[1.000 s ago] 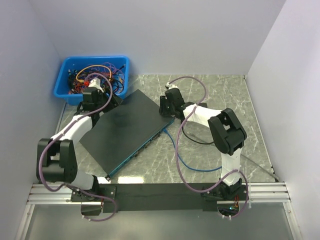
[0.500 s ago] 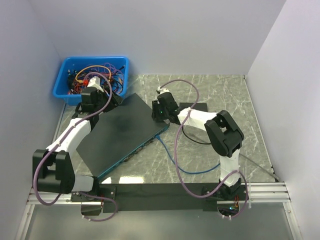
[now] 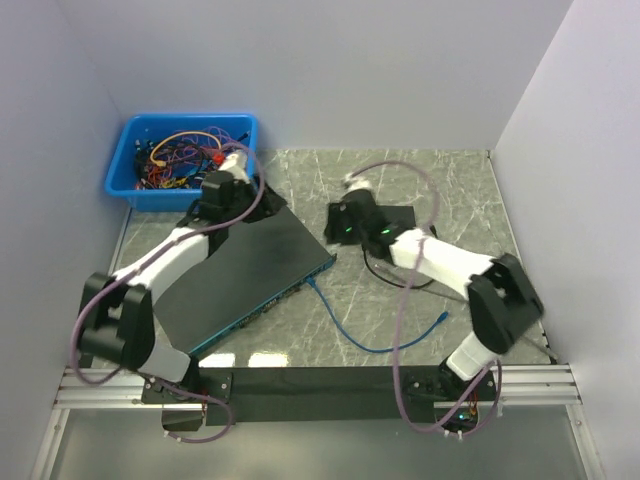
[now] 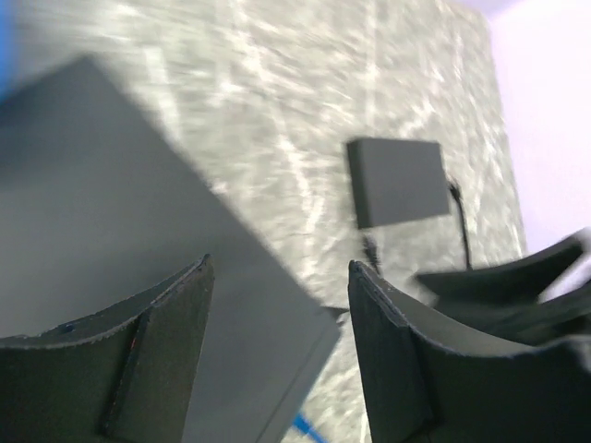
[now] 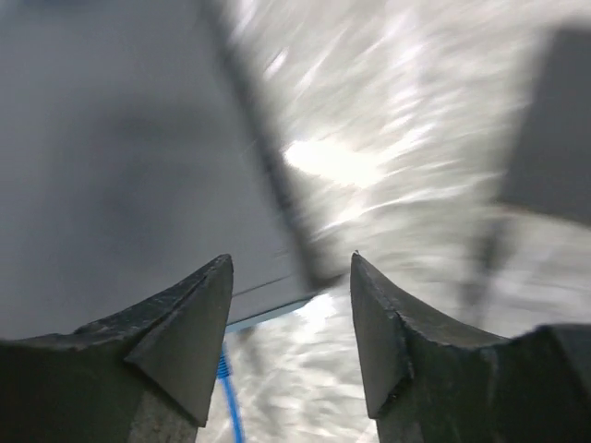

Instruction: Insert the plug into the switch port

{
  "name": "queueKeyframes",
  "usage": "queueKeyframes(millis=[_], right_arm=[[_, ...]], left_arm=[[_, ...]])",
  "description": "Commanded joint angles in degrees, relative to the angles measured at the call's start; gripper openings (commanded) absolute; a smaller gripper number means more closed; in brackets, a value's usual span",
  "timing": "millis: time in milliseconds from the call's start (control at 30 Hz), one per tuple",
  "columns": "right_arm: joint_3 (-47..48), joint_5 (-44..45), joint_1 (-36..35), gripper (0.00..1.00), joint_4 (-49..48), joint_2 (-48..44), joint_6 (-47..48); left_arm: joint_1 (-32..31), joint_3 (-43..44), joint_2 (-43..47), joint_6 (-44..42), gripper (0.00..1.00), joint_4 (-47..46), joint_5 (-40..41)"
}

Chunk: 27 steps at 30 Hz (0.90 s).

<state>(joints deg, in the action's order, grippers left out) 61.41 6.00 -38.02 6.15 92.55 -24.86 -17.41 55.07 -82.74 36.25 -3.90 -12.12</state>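
On the table [image 3: 440,180] the black switch [image 3: 245,275] lies aslant. The left tool [image 4: 280,268] hovers over its far corner and the right tool [image 5: 291,263] off its right corner, both with fingers apart and empty. The blue cable [image 3: 375,350] meets the switch's front edge, and its plug [image 3: 311,284] looks inserted, though I cannot tell if it is seated. The right tool is already moving up and away, leaving the plug as it is.

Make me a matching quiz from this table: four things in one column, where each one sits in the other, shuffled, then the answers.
Things:
1. blue bin
2. switch
3. blue cable
4. small black box

Places:
A. near half, right of centre, lying loose
B. far left corner
C. far half, about centre
D. left half, lying flat on a diagonal

Pairs: 1-B, 2-D, 3-A, 4-C
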Motion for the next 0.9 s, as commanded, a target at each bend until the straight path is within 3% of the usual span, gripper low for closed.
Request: queueKeyframes(millis=[0, 267, 433, 867], right_arm=[[-1.99, 6.38, 6.80, 0.62, 2.45, -5.80, -2.90], [-2.61, 5.43, 23.49, 0.63, 7.29, -3.79, -7.04], [-1.03, 3.67, 27.82, 0.63, 9.32, 0.43, -8.18], [3.01, -0.02, 31.95, 0.62, 9.58, 8.96, -8.62]], left_arm=[[-3.15, 6.44, -7.49, 0.75, 0.65, -5.94, -3.78], [-9.13, 28.32, -27.10, -0.73, 0.64, -1.38, -6.78], [-13.09, 42.37, -39.33, -2.06, 0.64, 6.96, -5.72], [-17.83, 50.05, -50.50, -0.74, 0.64, 8.30, -5.63]])
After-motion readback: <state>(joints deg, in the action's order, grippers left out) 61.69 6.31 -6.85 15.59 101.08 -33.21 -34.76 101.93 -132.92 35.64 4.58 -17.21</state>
